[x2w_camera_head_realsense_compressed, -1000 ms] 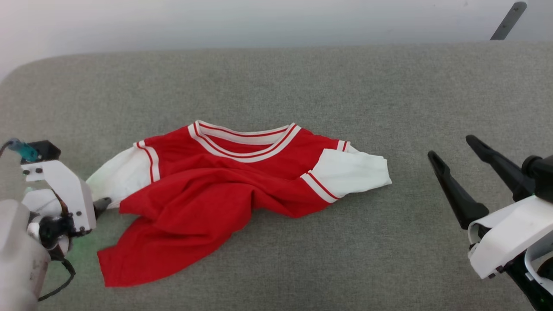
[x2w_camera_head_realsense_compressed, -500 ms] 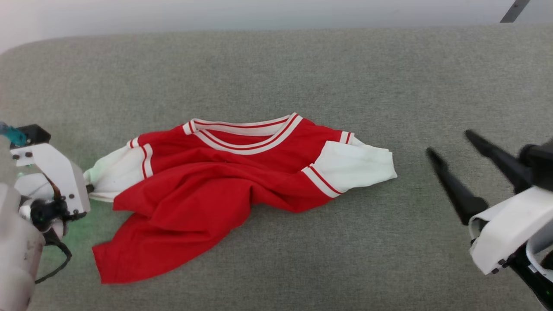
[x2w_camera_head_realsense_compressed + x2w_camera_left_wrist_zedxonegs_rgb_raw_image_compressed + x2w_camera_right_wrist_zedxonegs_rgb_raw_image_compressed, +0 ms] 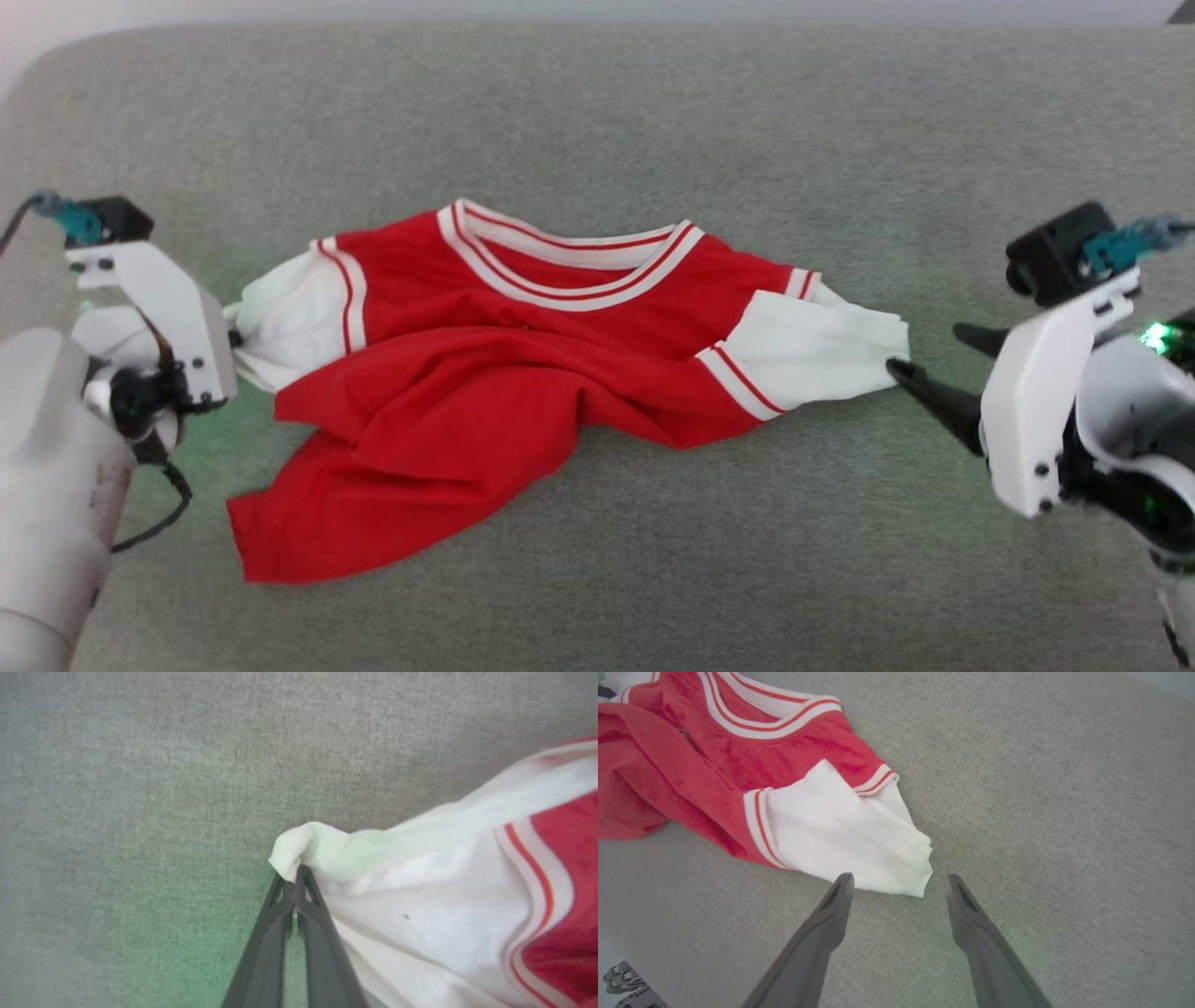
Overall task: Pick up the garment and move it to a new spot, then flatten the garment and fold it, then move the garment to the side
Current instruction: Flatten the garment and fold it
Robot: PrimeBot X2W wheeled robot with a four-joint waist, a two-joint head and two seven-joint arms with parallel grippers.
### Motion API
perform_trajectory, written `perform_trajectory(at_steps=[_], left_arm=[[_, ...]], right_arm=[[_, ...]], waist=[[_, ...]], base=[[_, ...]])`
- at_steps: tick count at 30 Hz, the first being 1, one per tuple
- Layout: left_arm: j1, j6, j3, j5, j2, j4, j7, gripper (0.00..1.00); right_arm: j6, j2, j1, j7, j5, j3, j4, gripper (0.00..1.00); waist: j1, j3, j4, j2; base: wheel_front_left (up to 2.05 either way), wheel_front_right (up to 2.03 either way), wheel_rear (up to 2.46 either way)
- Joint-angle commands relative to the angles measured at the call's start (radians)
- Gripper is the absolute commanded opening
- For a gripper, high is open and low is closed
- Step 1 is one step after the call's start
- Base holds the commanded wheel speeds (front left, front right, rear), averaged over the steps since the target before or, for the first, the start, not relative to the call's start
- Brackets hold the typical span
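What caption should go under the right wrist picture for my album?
Open right tool poised at the white sleeve of a crumpled red-and-white jersey shirt on grey woven fabric.

Red garment [image 3: 485, 392] on grey cushion [image 3: 653, 121]

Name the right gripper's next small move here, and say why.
Probably ease the right gripper forward a touch and close on the white sleeve cuff. Its fingers stand open with the cuff's edge just between their tips, not yet pinched, while the left gripper is shut on the garment's other sleeve.
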Motion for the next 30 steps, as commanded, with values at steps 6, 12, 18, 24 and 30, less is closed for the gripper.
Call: perform_trajectory(at_steps=[6, 12, 18, 24, 30], left_arm=[[-0.025, -0.002, -0.043, -0.028, -0.031, -0.012, -0.017, 0.0], [-0.04, -0.002, -0.07, -0.052, -0.033, -0.012, -0.03, 0.0], [-0.054, -0.002, -0.09, -0.072, -0.033, 0.0, -0.025, 0.0], [-0.151, -0.002, -0.115, -0.067, -0.024, -0.008, -0.03, 0.0], [-0.276, -0.002, -0.137, -0.055, -0.037, -0.037, -0.047, 0.0]], right_arm=[[0.0, 0.011, -0.088, 0.021, -0.003, 0.04, 0.153, 1.0], [0.0, 0.023, -0.105, 0.04, 0.018, 0.083, 0.285, 1.0], [0.0, 0.018, -0.126, 0.033, 0.047, 0.114, 0.353, 0.0], [-0.001, -0.004, -0.254, -0.051, 0.1, 0.104, 0.376, 0.0], [-0.001, -0.041, -0.39, -0.148, 0.123, 0.148, 0.416, 0.0]], waist=[[0.0, 0.043, 0.042, -0.0001], [0.0, 0.056, 0.051, -0.0001], [0.0, 0.057, 0.051, -0.0001], [0.0, -0.011, 0.056, -0.0001], [0.0, -0.123, 0.053, -0.0001]], base=[[0.0, 0.0, 0.0], [0.0, 0.0, 0.0], [0.0, 0.0, 0.0], [0.0, 0.0, 0.0], [0.0, 0.0, 0.0]])
